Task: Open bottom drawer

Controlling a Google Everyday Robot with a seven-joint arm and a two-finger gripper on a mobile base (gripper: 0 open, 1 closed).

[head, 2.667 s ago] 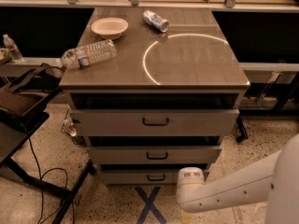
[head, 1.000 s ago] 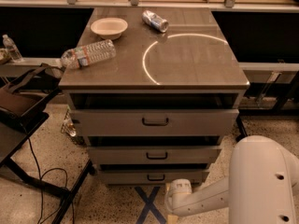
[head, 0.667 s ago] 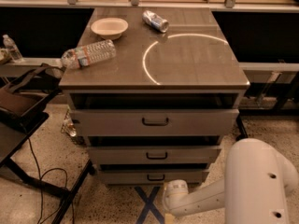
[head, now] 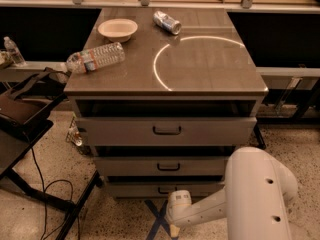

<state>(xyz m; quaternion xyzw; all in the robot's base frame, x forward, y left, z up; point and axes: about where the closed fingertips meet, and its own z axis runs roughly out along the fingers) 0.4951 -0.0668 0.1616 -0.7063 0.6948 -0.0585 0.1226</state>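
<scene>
Speckled floor (head: 115, 219) before a grey cabinet (head: 200, 64), where my gripper (head: 173, 228) hangs low, the bottom drawer (head: 132, 189) just above and behind it looking shut, its black handle (head: 163, 190) not yet gripped in my judgement and the whole pull left to do, though whether my gripper is apart or together I cannot tell.

This is looking like a robotics lab or test room: a grey metal drawer cabinet (head: 210, 69) is standing on a speckled floor (head: 117, 219) by a blue tape cross (head: 158, 219), with loose cables (head: 42, 194) trailing beside it. A water bottle (head: 95, 57), a bowl (head: 117, 29) and a can (head: 167, 22) are sitting on its top, and the robot's gripper (head: 174, 229) is hanging near the floor just before the bottom drawer (head: 130, 189).
</scene>
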